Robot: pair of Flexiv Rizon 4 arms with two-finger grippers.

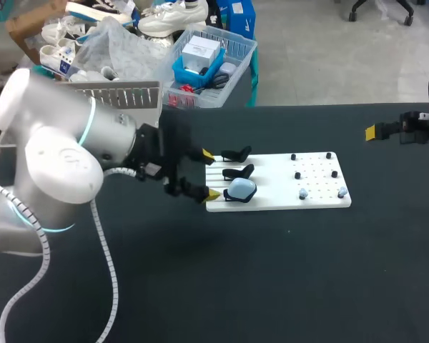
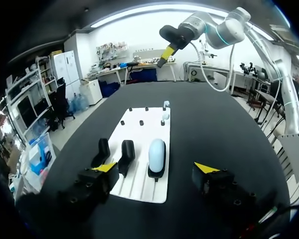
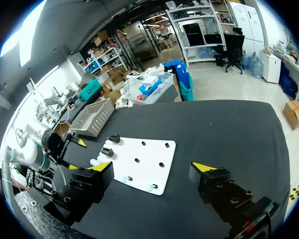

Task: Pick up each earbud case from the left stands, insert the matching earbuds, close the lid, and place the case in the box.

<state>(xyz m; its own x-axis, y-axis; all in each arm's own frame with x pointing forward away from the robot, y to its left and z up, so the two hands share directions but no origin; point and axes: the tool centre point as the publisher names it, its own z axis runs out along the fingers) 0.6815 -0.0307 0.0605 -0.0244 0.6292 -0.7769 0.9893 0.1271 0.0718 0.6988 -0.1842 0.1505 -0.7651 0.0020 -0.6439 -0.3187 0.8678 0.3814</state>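
Grey box point(image 1: 129, 93) sits off behind the left gripper point(image 2: 155, 168), on the far side of that arm, so that's the drop-off spot. Left gripper is spread wide with nothing in it, low at the near end of the white board point(image 1: 272, 171).

Pale blue case point(image 2: 157, 154) is on its stand just ahead of the gripper, roughly in line with the gap between the tips, and neither finger touches it. Two empty stands point(image 2: 114, 154) are ahead of one finger; the other finger has bare table ahead of it.

Handling-wise, the case looks like a smooth rounded plastic shell: light, stiff, probably slippery. I'd pinch it across the two broad sides, low on the body, so the lid stays free and it doesn't squirt out. Clearance to the nearest empty stand looks tight, so I'd go in centred.

Further out along the board, past the case, are dark pegs and two pale blue earbuds point(image 1: 302, 194) at the far end.

Right gripper point(image 3: 152, 167) is also spread and empty, held up well away, with the board's earbud end out ahead of it.

Table point(image 1: 272, 286) is matte black, and the board looks flat and glossy. Lots of bare table around both grippers.
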